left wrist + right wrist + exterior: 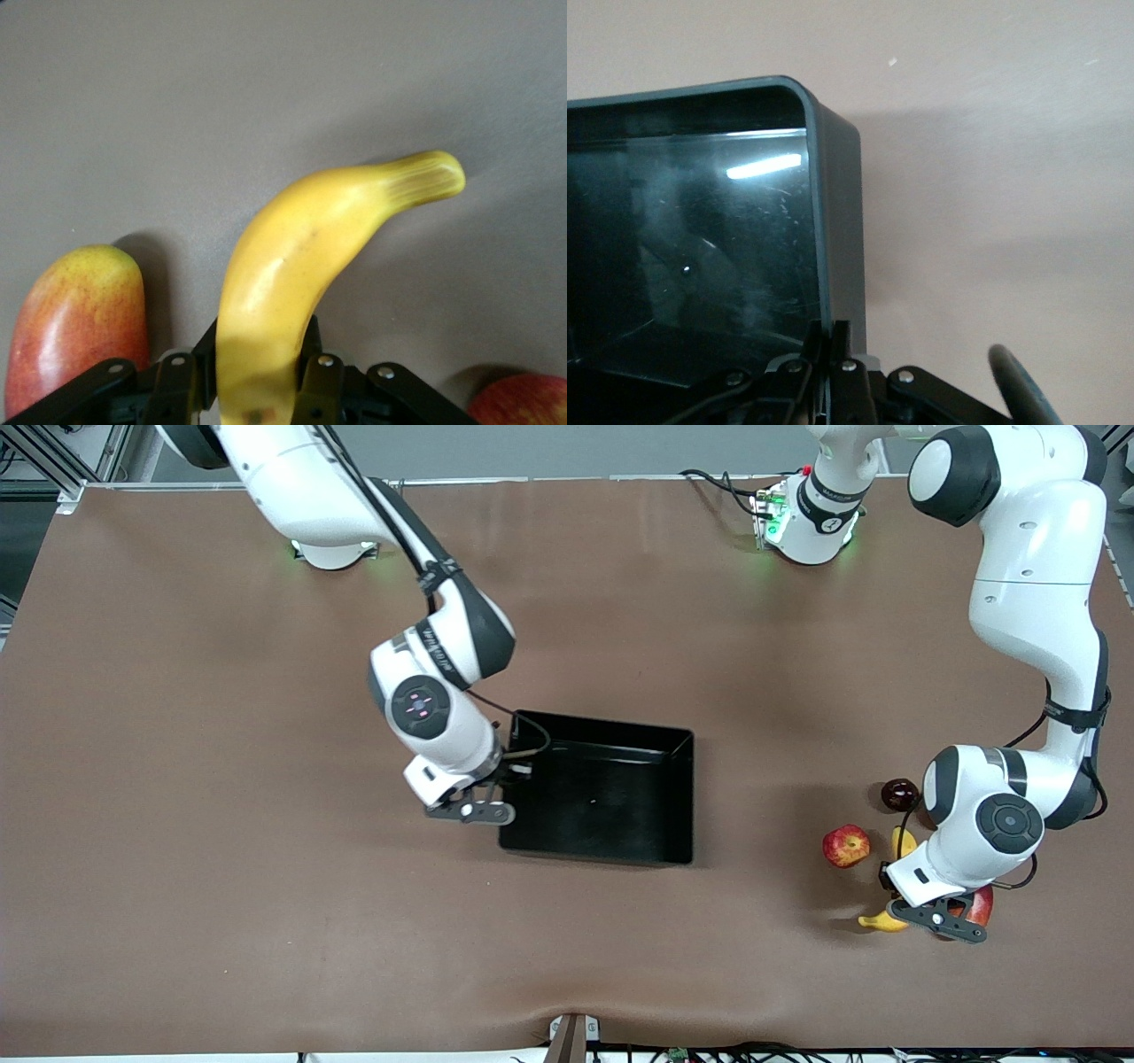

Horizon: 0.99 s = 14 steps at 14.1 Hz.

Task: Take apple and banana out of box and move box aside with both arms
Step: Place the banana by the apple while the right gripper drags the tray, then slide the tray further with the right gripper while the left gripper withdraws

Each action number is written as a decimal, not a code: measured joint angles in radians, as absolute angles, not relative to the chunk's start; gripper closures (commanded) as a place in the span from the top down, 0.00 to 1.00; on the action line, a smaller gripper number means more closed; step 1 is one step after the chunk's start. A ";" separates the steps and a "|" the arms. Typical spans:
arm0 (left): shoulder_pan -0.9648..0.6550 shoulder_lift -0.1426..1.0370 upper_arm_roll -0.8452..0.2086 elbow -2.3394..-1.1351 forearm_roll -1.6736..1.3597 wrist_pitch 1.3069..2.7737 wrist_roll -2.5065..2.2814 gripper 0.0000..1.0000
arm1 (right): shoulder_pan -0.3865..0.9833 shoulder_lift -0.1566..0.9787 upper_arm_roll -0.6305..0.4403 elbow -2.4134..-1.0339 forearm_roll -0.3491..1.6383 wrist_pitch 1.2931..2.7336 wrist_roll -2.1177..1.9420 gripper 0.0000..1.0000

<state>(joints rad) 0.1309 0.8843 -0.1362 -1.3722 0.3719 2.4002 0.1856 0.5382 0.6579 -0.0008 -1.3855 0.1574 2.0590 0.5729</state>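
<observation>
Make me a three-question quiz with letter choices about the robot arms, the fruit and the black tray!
1. Where is the small round red-and-yellow apple?
A. inside the tray
B. on the brown table toward the left arm's end
C. in the right gripper

2. How many fruits lie inside the shallow rectangular black plastic tray?
A. none
B. two
C. four

3. What is the left gripper doing?
A. hanging open
B. shut on the curved yellow banana
C. shut on the tray

Answers:
1 B: the apple sits on the table beside the small dark maroon round fruit and the oblong red-yellow mango.
2 A: the tray's floor shows only gloss; the right gripper is shut on its wall.
3 B: in the left wrist view both fingers press the banana's sides.
</observation>
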 measured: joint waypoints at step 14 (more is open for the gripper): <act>0.114 0.604 -0.214 -1.322 0.268 2.039 -0.101 1.00 | 0.023 0.522 -0.007 -1.382 0.177 1.712 0.005 0.00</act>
